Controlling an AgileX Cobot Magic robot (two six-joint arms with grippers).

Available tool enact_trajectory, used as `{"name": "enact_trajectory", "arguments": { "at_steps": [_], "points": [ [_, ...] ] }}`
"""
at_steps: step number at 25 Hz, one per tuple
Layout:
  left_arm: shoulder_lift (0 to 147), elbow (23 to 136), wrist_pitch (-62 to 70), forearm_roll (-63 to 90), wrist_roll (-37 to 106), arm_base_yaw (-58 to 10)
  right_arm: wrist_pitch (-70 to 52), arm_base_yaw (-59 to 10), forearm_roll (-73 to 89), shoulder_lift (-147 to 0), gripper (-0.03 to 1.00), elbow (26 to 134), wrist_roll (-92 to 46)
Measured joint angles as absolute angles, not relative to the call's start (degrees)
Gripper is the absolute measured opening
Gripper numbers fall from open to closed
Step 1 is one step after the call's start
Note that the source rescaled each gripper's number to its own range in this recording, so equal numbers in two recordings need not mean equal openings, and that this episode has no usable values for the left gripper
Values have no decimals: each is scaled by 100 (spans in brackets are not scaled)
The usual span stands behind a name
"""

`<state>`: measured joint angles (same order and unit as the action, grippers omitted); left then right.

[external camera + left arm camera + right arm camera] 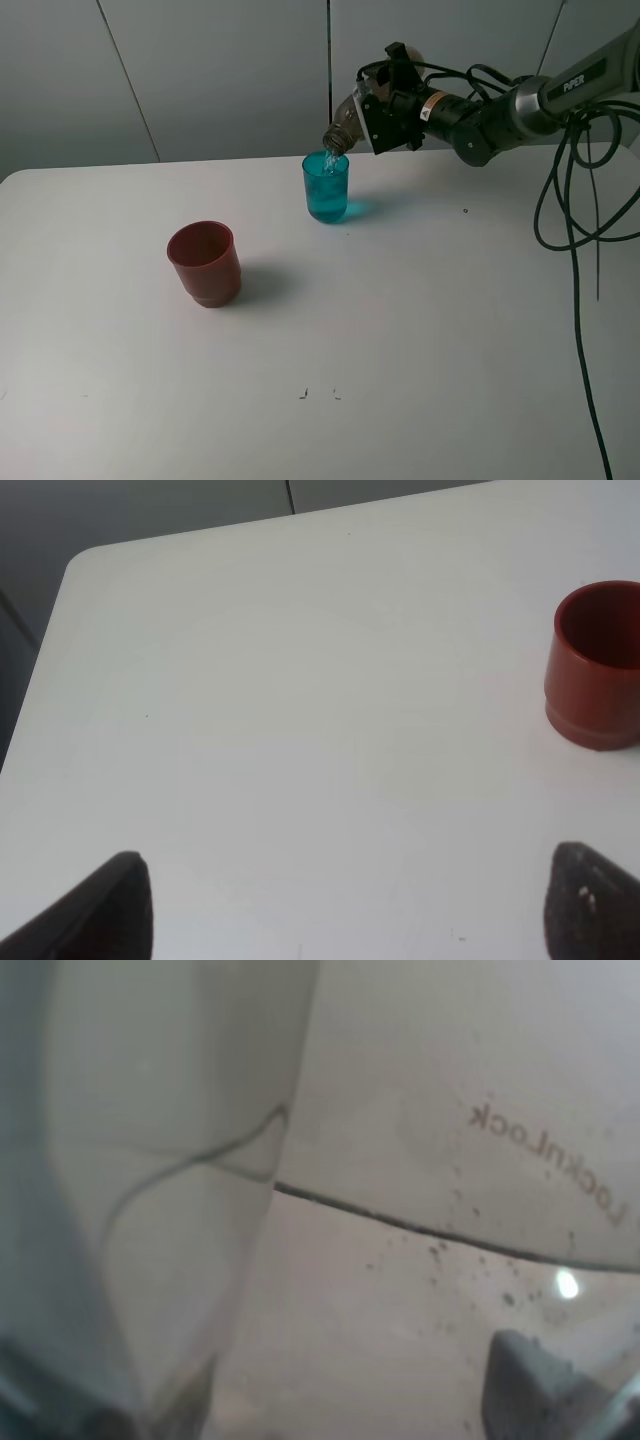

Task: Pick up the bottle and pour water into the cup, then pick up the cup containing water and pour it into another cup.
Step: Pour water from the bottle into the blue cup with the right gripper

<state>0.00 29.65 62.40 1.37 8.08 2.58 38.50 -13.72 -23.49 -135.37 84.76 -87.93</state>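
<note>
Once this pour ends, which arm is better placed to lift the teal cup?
Likely left: the left end effector is open and empty. The right end effector is shut on the bottle, tilted over the teal cup.

White table (420, 330) bears tiny marks (305, 394), perhaps ink.

The high exterior camera looks down across the whole worktop (420, 380) toward the back wall (200, 70). The left wrist camera looks down on the worktop's far left corner, sharing the red-brown cup (204, 262) with it. The right wrist camera sits very close to the bottle (450, 1080), blurred.
</note>
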Motion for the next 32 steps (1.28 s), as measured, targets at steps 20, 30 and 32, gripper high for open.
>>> {"name": "enact_trajectory", "arguments": {
  "at_steps": [20,30,32],
  "points": [
    [0,2965,6240,137,808,258,3873,-1372,-2349,-13537,1,8479,-8957],
    [0,2965,6240,137,808,258,3873,-1372,-2349,-13537,1,8479,-8319],
    [0,2965,6240,137,808,258,3873,-1372,-2349,-13537,1,8479,-7915]
  ]
}}
